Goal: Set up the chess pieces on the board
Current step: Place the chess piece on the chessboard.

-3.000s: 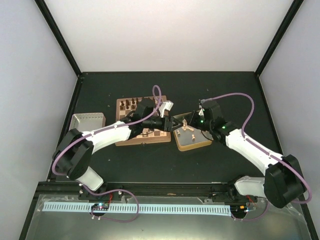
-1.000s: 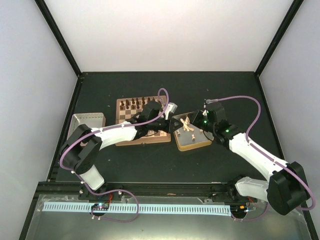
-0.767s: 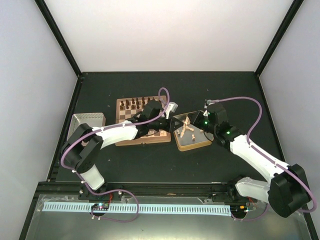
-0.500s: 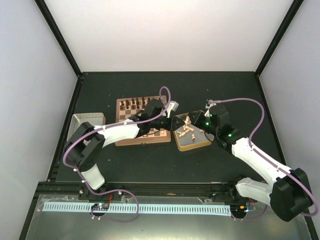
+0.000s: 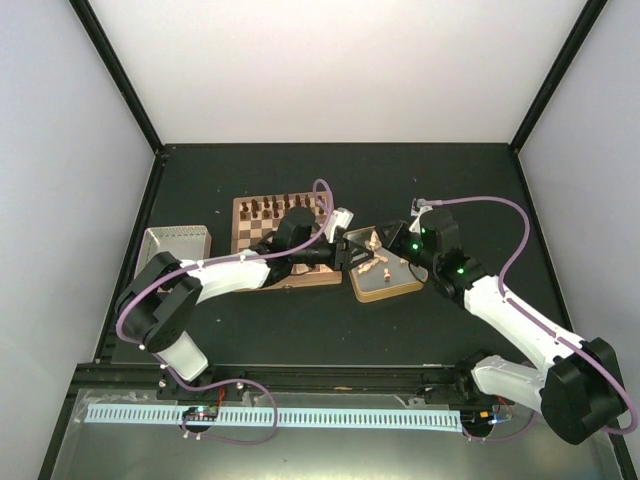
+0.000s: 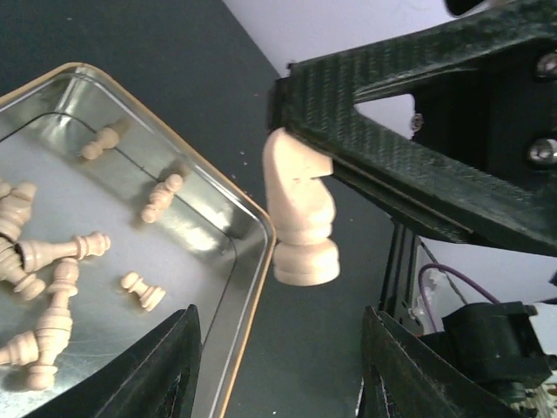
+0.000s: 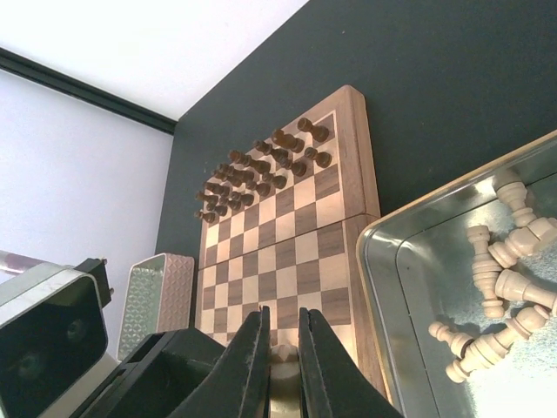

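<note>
A pale tan knight (image 6: 301,213) hangs base-down beside the tin's right rim, pinched at its head by my right gripper's black fingers (image 6: 392,148). In the right wrist view the right gripper (image 7: 284,315) is shut on that knight (image 7: 283,359). My left gripper (image 6: 278,335) stands open just below the knight, its fingers apart and touching nothing. The board (image 7: 348,174) carries dark chessmen (image 7: 261,165) on its far rows only. Several pale chess pieces (image 6: 52,261) lie loose in the tin. From above, both grippers meet over the tin (image 5: 390,293).
The gold-rimmed metal tin (image 6: 252,261) sits right of the board on the dark table. A patterned pale box (image 5: 177,243) stands left of the board. Black frame posts edge the table at the back corners.
My left gripper's jaws are still open near the knight, which stays in the right gripper. The left arm has drawn back slightly toward the board.
</note>
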`<state>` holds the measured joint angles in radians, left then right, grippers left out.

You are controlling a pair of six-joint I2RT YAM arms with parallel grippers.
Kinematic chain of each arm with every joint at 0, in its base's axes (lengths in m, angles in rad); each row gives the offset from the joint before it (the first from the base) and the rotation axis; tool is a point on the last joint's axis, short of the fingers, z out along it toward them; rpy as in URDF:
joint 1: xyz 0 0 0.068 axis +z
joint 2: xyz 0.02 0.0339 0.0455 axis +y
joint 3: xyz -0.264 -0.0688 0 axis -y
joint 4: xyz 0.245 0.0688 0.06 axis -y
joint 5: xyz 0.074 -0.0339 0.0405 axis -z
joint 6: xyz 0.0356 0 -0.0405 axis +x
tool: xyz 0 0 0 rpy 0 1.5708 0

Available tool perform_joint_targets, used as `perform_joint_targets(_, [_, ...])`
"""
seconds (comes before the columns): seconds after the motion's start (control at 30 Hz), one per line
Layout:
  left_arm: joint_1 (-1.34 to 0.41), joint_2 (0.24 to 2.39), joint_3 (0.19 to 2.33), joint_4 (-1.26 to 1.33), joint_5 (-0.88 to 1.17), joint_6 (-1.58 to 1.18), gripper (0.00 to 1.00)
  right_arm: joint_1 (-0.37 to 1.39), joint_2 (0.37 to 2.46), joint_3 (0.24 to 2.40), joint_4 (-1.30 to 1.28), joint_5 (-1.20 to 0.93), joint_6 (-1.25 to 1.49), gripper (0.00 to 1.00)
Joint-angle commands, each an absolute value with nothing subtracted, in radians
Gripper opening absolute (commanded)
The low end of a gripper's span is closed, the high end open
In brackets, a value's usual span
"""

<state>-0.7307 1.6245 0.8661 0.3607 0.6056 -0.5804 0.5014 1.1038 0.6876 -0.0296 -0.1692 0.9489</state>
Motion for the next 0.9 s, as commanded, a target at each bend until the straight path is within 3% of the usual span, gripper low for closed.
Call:
perform_joint_targets(0.0, [-0.738, 1.593, 0.866, 0.489, 0.669, -0.592, 0.53, 0.495, 1.096, 0.706, -0.019, -0.196, 0.958, 0.11])
perform_joint_targets(0.17, [-0.738, 1.604, 0.908, 0.43, 0.626, -0.588, 0.49, 0.497, 1.099, 0.704, -0.001, -0.256, 0.958, 0.11])
perform_joint_targets(0.53, [-0.738, 1.587, 0.923, 0.379, 0.604, -0.51, 0.11, 0.496, 1.08, 0.708, -0.014, -0.361, 0.91, 0.15])
perform_joint_targets(0.73, [-0.738, 1.535, 0.92, 0.284, 0.644, -0.274, 0.02, 0.495, 1.05, 0.836, -0.268, -0.4, 0.726, 0.34])
perform_joint_targets(0.87, [-0.741, 1.485, 0.903, 0.258, 0.655, -0.099, 0.02, 0.495, 1.047, 0.934, -0.495, -0.399, 0.578, 0.46])
